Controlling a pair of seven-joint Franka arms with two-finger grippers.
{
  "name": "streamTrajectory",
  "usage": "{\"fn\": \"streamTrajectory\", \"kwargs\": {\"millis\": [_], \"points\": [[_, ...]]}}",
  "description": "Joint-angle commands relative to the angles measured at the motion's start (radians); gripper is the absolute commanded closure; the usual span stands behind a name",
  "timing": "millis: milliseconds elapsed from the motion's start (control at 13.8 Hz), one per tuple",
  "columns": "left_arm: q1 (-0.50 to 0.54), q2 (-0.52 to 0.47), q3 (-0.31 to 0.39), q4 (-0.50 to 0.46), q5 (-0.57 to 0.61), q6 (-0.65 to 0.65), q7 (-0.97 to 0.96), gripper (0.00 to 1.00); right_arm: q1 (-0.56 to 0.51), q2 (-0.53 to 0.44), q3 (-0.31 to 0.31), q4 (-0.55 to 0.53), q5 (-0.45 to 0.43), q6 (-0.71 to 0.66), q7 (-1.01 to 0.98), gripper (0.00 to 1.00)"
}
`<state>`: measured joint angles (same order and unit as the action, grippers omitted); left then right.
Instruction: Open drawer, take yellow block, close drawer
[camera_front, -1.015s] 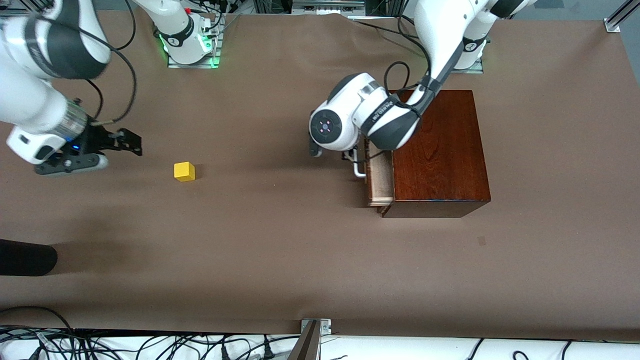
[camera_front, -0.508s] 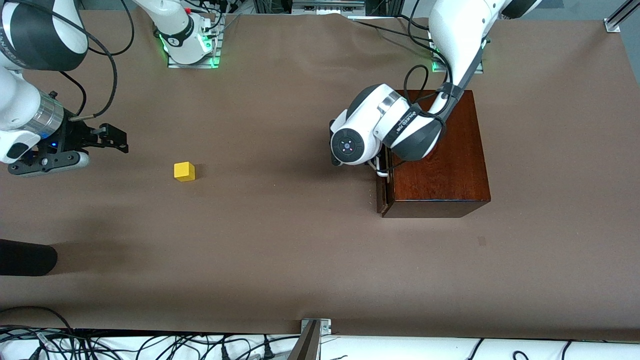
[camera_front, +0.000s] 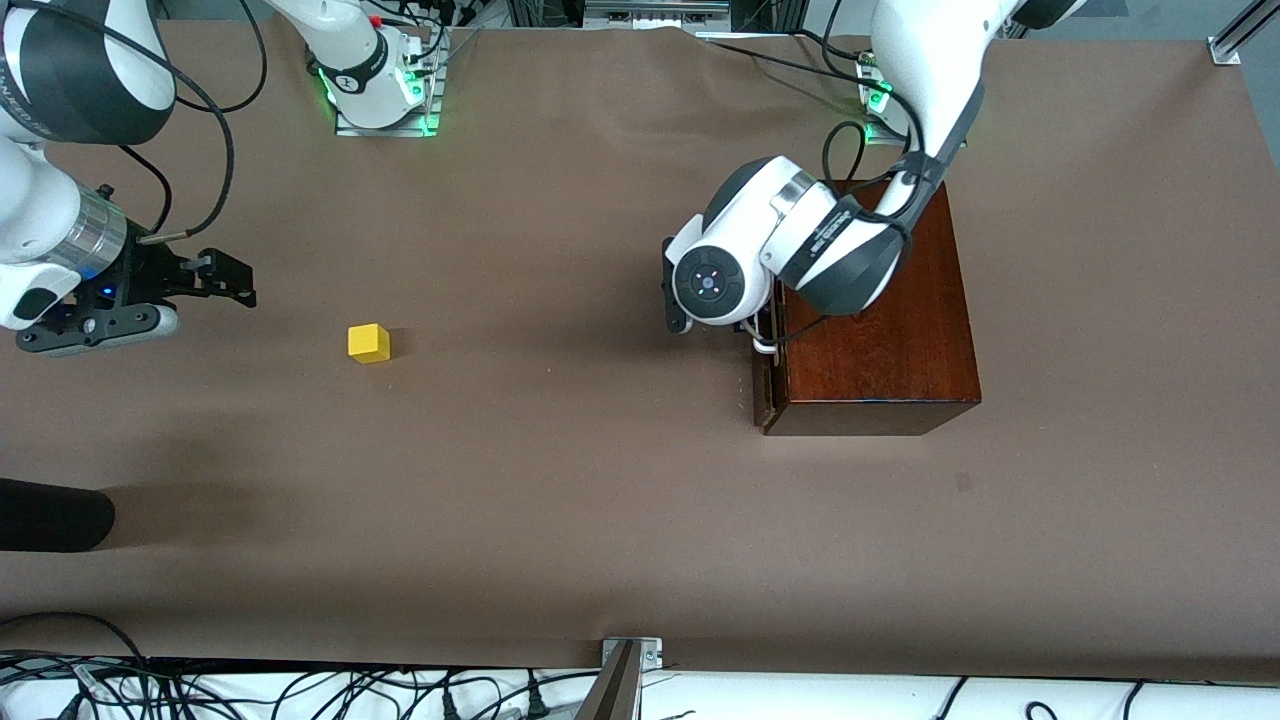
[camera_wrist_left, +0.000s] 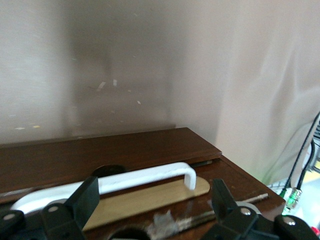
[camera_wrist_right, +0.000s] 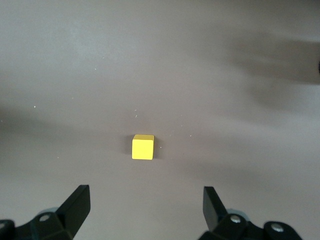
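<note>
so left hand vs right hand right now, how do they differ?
The left hand sits at the drawer's white handle, fingers open just off the bar; the right hand hangs over bare table toward the right arm's end, touching nothing. The left hand faces the closed drawer front; the right hand points at the yellow block, which lies apart from it on the table. Both are open and hold nothing.
</note>
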<state>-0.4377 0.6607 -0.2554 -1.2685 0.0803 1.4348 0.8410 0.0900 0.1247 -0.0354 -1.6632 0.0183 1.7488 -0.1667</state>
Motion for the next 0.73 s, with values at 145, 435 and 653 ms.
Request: {"fn": "streamTrajectory", "kwargs": {"millis": [145, 435, 653], "points": [[0.069, -0.043, 0.005, 0.151, 0.030, 0.012, 0.048, 0.00, -0.013, 0.012, 0.005, 0.031, -0.001, -0.020, -0.048, 0.00], [0.221, -0.049, 0.021, 0.183, 0.035, 0.057, 0.084, 0.00, -0.013, 0.012, 0.006, 0.031, -0.001, -0.020, -0.048, 0.00], [0.240, -0.156, 0.123, 0.073, 0.012, 0.145, 0.025, 0.00, -0.013, 0.012, 0.005, 0.031, 0.000, -0.020, -0.046, 0.00]]}}
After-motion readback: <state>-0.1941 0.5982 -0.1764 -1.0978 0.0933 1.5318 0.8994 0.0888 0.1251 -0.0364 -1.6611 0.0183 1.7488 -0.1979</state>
